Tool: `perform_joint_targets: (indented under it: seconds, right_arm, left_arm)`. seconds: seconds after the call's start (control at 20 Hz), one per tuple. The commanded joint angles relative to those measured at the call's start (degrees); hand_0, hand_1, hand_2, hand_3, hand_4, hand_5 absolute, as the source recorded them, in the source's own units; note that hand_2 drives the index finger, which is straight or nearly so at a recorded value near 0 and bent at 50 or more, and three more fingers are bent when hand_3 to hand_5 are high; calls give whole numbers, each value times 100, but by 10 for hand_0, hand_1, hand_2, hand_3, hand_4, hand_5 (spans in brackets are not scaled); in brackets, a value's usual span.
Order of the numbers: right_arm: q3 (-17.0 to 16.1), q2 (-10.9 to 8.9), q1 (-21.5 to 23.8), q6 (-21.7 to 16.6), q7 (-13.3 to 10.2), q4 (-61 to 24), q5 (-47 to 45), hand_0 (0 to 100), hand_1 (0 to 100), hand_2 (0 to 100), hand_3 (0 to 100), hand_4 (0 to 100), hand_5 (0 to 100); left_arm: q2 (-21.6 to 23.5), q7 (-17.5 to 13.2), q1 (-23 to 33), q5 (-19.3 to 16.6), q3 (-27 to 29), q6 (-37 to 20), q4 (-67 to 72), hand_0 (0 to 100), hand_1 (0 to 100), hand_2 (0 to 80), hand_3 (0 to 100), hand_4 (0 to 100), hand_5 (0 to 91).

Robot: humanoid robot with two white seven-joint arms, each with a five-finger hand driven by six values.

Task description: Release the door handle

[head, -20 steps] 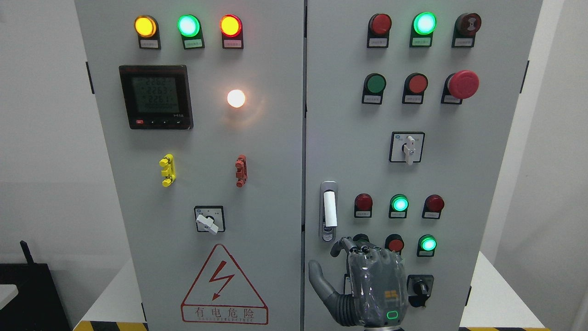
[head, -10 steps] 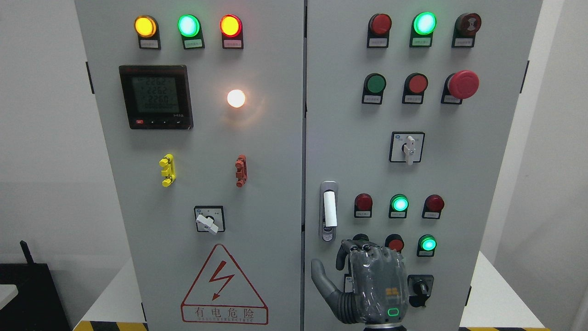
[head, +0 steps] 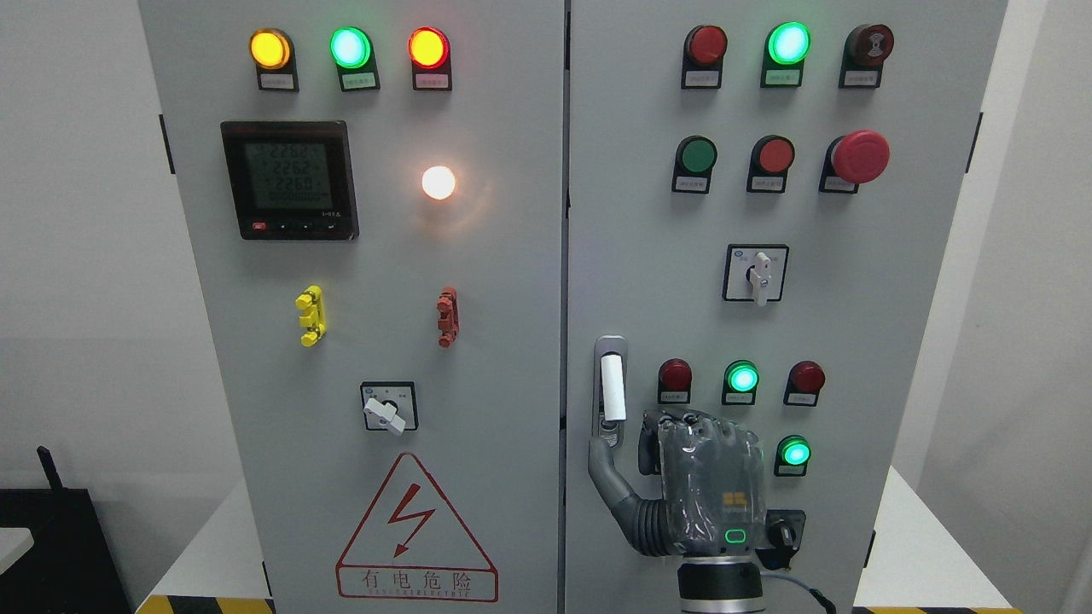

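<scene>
One hand [head: 682, 482] shows, the right one, coming up from the bottom edge. It has moved up since a moment ago, and its thumb tip now sits at the bottom end of the door handle [head: 611, 390]. Its fingers are curled but hold nothing. So I think the handle is not released yet. That handle is a white bar in a silver frame, standing straight up on the right door [head: 648, 256], near its left edge.

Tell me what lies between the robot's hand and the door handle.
Nothing. In the head view the right hand sits just below and right of the door handle, its near edge reaching the handle's lower end.
</scene>
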Motion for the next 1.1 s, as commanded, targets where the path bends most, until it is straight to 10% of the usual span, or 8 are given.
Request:
perform_joint_targets:
  seconds: [0.0, 1.05]
  right_arm:
    - [-47, 3, -210, -1, -2, 272, -1, 324, 462, 1000, 1000, 1000, 956]
    - [-109, 11, -272, -9, -20, 369, -1, 419, 520, 1000, 1000, 1000, 956]
  left_arm:
    - [0, 4, 0, 2, -70, -2, -88, 120, 389, 0, 0, 0, 0]
    - [0, -5, 0, 2, -70, -2, -88, 120, 389, 0, 0, 0, 0]
